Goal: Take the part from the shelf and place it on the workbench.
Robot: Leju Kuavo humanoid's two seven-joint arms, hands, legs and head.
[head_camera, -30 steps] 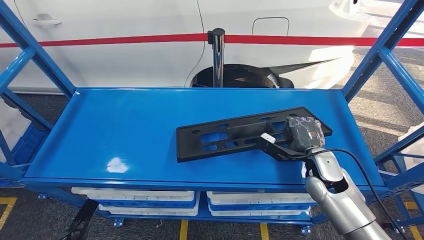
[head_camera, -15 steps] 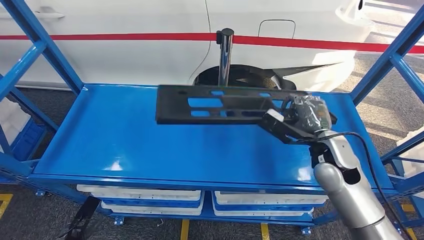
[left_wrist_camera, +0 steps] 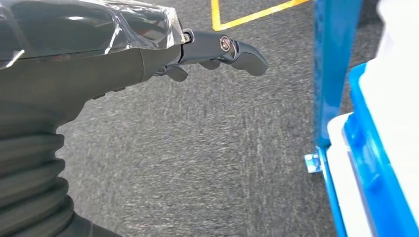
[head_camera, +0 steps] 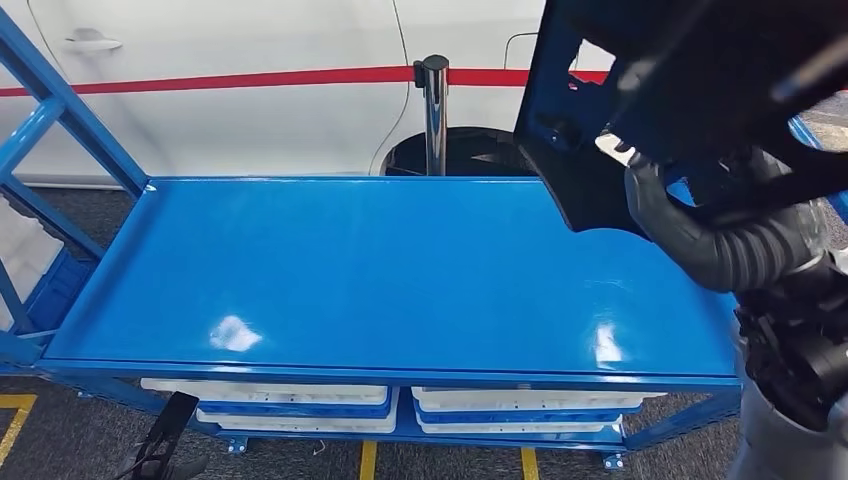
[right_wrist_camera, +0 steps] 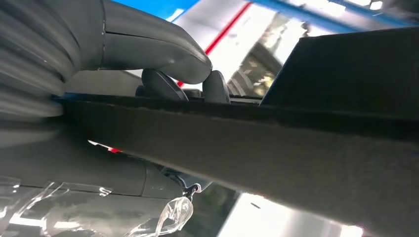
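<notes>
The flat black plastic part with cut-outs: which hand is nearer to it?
Right. The right hand grips the flat black plastic part, lifted above the blue shelf. The left hand hangs over grey floor, holding nothing.

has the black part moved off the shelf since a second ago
Yes. The part lay flat on the blue shelf; now the right hand holds it raised above the shelf's right end, close to the camera.
</notes>
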